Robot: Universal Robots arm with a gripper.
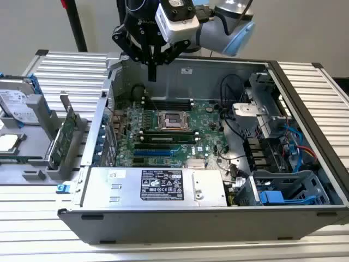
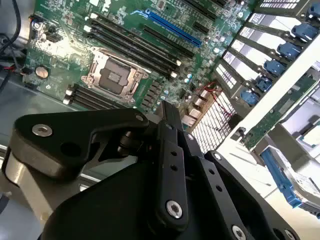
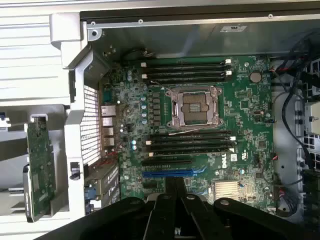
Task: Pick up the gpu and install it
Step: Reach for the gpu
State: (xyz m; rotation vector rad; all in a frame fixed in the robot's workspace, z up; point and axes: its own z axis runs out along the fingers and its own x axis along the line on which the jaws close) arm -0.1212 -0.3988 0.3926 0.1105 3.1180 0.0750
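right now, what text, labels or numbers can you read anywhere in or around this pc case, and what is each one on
None is clear enough to quote.
power supply label: white print on black, too small to read.
case sticker on the rear wall: blurred.
motherboard: white lettering, too small to read.
hard drive label, at the exterior view's left: blurred.

Above the motherboard [image 1: 180, 128] the open case [image 1: 218, 76] leaves free room from the top, but the power supply [image 1: 158, 185] closes the near side, the drive cage [image 1: 289, 188] and cables [image 1: 232, 87] crowd the exterior view's right, and the gpu [image 1: 68, 134] stands outside at the exterior view's left in a grey holder [image 1: 32, 169], with free room above it.
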